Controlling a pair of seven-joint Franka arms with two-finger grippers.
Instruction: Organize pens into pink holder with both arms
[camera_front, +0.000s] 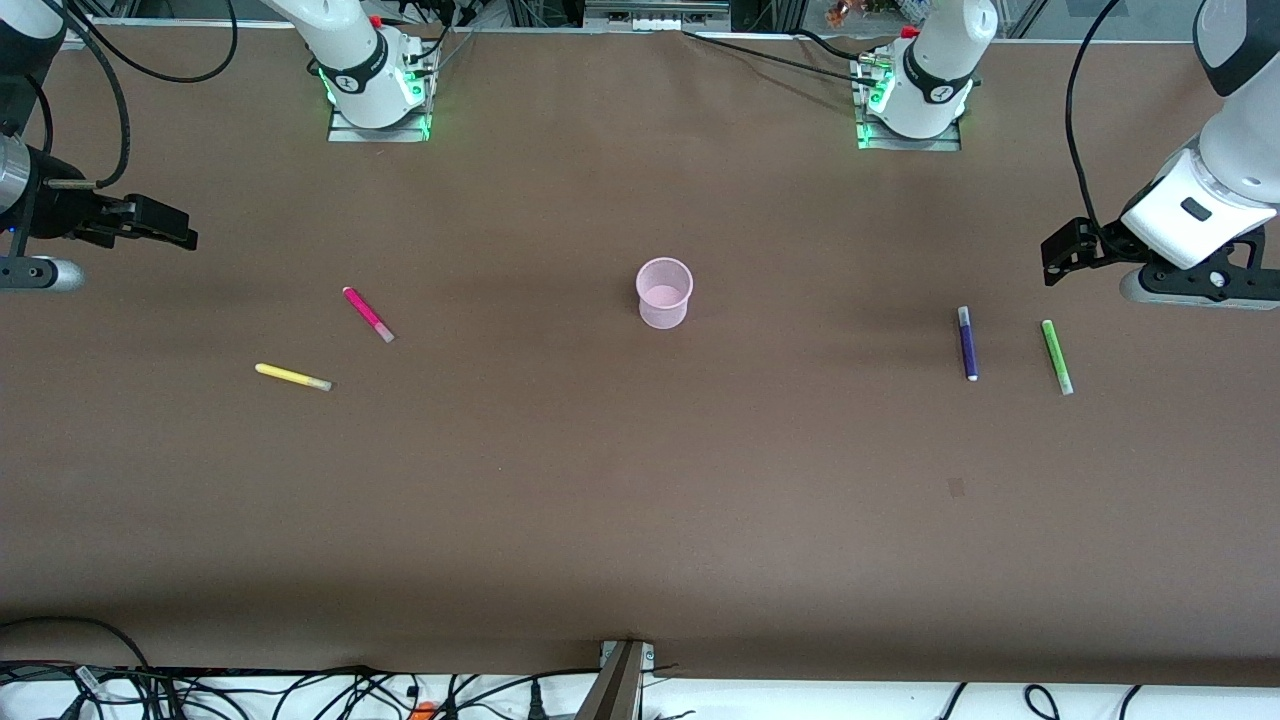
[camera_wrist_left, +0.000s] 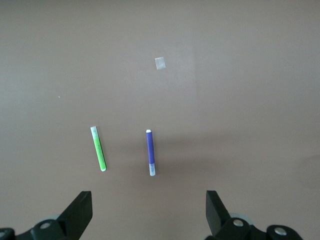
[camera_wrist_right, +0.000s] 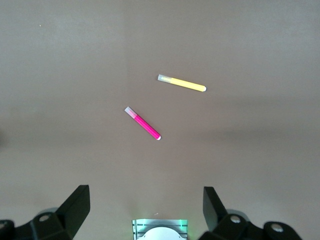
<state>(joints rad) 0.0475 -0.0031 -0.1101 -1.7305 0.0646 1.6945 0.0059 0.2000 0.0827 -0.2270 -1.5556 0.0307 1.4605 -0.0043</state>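
I see the small translucent pale-pink plastic cup (camera_front: 664, 292) upright at mid-table. At its nine o'clock lie the magenta marker pen (camera_front: 368, 314) and yellow marker pen (camera_front: 292, 377); at three o'clock the dark purple pen (camera_front: 967, 343) and bright green pen (camera_front: 1056, 357). My left gripper (camera_wrist_left: 149, 212) and right gripper (camera_wrist_right: 146, 210) hover over their table ends, jaws wide, holding nothing.
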